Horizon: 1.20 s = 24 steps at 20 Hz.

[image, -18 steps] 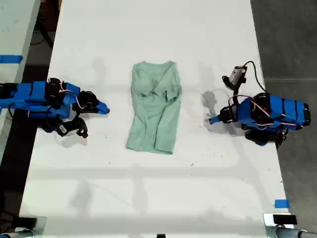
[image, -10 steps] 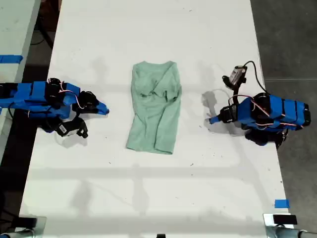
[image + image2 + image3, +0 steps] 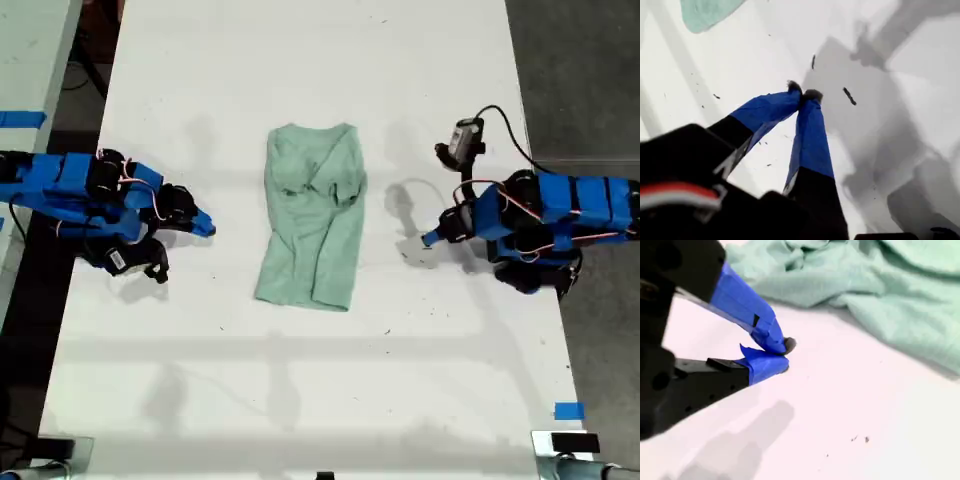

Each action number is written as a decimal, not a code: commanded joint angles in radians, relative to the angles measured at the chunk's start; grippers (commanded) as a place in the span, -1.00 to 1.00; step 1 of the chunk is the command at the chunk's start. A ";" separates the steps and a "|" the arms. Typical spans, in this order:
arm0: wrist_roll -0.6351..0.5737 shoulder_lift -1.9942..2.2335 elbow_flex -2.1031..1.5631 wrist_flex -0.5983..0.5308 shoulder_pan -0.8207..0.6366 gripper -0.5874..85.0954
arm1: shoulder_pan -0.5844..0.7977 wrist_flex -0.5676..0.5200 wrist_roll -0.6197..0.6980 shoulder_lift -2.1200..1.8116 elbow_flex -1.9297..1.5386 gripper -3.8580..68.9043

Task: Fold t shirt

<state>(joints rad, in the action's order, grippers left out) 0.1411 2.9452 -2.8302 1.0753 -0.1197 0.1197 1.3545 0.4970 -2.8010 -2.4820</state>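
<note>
Pinched together on nothing, my first gripper [image 3: 802,94] hovers over bare table [image 3: 300,400], and my second gripper [image 3: 785,355] is likewise closed and empty, its tips meeting just short of the cloth. You have the t shirt [image 3: 312,225] in the middle of the table between the two arms, its long axis running up and down the exterior view, across the line that joins the two grippers. By the wrist views my second gripper looks the nearer: the shirt's rumpled edge fills the space just ahead of it, while my first gripper sees only a rounded corner well off. You should judge either reach as a short move inward toward a long side. The shirt is pale mint green, already narrowed lengthwise, bunched and creased near the collar end, smoother toward the hem.
</note>
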 commanded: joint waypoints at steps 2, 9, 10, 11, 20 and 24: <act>-0.100 -0.565 0.689 0.091 0.163 -0.97 | -0.106 -0.012 0.034 0.612 0.597 -0.83; -0.261 -1.055 1.131 0.149 0.311 -0.23 | -0.291 0.170 -0.021 1.292 1.255 0.03; -0.256 -1.097 1.127 0.155 0.310 -0.23 | -0.298 0.156 -0.032 1.342 1.278 0.04; -0.244 -1.138 1.132 0.176 0.304 -0.22 | -0.301 0.140 -0.043 1.384 1.293 0.05; -0.207 -1.374 1.132 0.149 0.196 -0.27 | -0.239 0.003 -0.041 1.566 1.351 0.04; -0.207 -1.568 1.209 0.195 0.149 -0.56 | -0.215 -0.032 -0.051 1.713 1.399 -0.04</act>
<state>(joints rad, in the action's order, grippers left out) -0.0660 1.4159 -1.7365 1.2487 0.0568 -0.1120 1.3484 0.4541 -1.1259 -1.1873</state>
